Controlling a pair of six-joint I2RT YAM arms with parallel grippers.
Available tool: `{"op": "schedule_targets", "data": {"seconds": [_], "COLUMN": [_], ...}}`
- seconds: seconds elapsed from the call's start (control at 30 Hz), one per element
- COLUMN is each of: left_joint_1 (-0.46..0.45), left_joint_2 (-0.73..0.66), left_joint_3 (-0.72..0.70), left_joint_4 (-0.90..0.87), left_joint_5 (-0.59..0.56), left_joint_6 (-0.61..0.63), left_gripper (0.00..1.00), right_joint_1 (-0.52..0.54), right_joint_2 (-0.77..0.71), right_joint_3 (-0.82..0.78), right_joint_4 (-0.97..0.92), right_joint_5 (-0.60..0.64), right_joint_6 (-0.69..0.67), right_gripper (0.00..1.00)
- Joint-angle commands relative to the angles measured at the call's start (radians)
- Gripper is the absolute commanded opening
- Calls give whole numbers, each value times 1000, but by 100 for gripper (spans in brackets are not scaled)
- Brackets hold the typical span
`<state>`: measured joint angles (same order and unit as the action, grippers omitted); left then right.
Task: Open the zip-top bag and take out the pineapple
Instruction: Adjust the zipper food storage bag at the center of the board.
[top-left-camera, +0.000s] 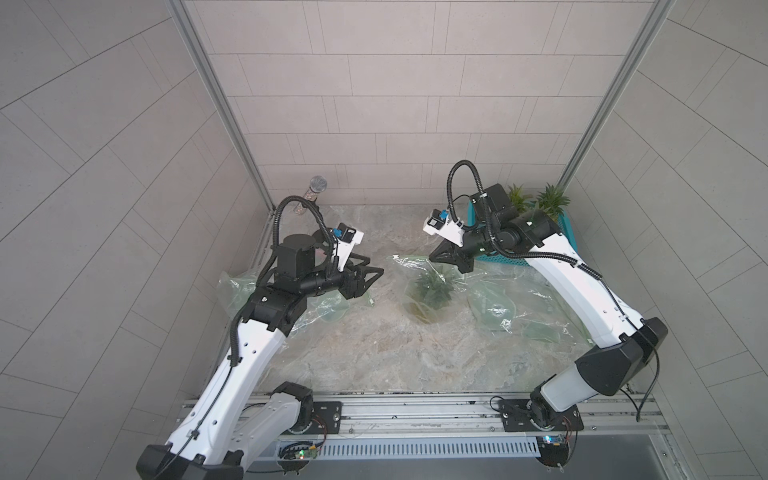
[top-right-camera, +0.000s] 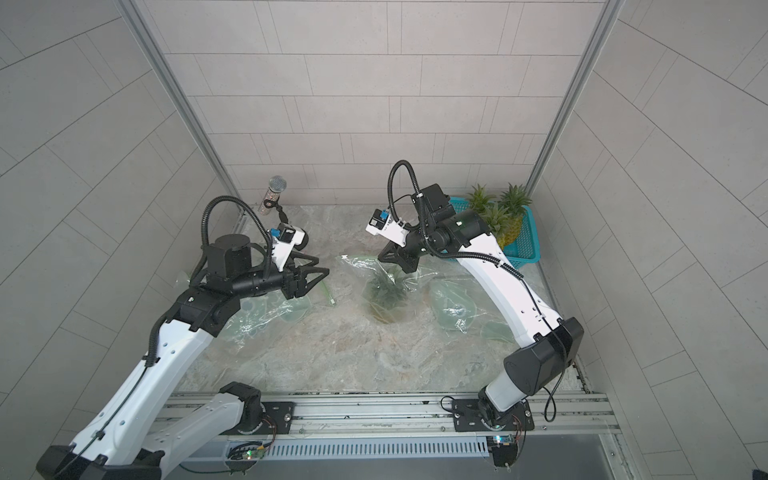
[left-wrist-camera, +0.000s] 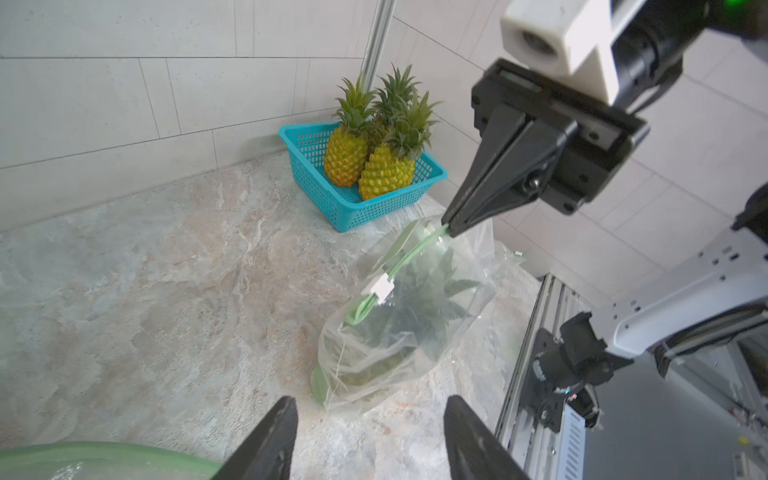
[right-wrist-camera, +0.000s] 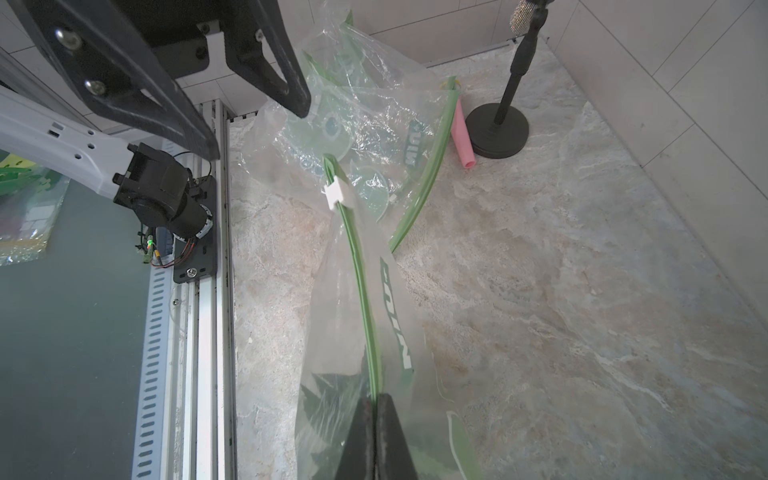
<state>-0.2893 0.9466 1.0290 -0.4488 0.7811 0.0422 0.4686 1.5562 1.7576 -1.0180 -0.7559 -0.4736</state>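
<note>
The clear zip-top bag (top-left-camera: 419, 270) (top-right-camera: 374, 272) (left-wrist-camera: 469, 266) (right-wrist-camera: 345, 291) stands mid-table with the pineapple (top-left-camera: 430, 289) (top-right-camera: 384, 291) (left-wrist-camera: 415, 320) inside, its leaves dark behind the plastic. A white slider (left-wrist-camera: 380, 289) (right-wrist-camera: 337, 193) sits on the green zip strip (right-wrist-camera: 365, 299). My right gripper (top-left-camera: 461, 269) (top-right-camera: 409, 270) (left-wrist-camera: 449, 226) (right-wrist-camera: 376, 397) is shut on one end of that strip, holding the bag's top up. My left gripper (top-left-camera: 374, 266) (top-right-camera: 322, 266) (left-wrist-camera: 370, 401) is open and holds nothing. It hangs apart from the bag, on the slider's side.
A turquoise basket (top-left-camera: 494, 257) (top-right-camera: 523, 245) (left-wrist-camera: 353, 208) with pineapples sits in the far right corner. Loose empty bags lie at the left (top-left-camera: 237, 291) and right (top-left-camera: 498, 307). A microphone stand (top-left-camera: 318, 185) (right-wrist-camera: 496, 133) and a pink tube (right-wrist-camera: 463, 137) are at the far left.
</note>
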Motion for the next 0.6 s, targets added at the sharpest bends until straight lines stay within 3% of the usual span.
{"op": "schedule_targets", "data": {"seconds": [0.0, 0.17, 0.57], "left_joint_1": [-2, -2, -2], "left_joint_2": [-34, -74, 9], "left_joint_3": [-9, -110, -130], "left_joint_4": [-48, 166, 297], "left_joint_5": [31, -57, 92], "left_joint_6": [217, 197, 417], "left_gripper": [61, 53, 55], "right_joint_1": [2, 2, 1], "right_joint_2": [-4, 7, 11], "right_joint_3": [34, 46, 50], "right_joint_4": [-47, -80, -103], "right_joint_5": [-64, -97, -135], "right_joint_6": [-39, -53, -71], "right_gripper": [0, 0, 0]}}
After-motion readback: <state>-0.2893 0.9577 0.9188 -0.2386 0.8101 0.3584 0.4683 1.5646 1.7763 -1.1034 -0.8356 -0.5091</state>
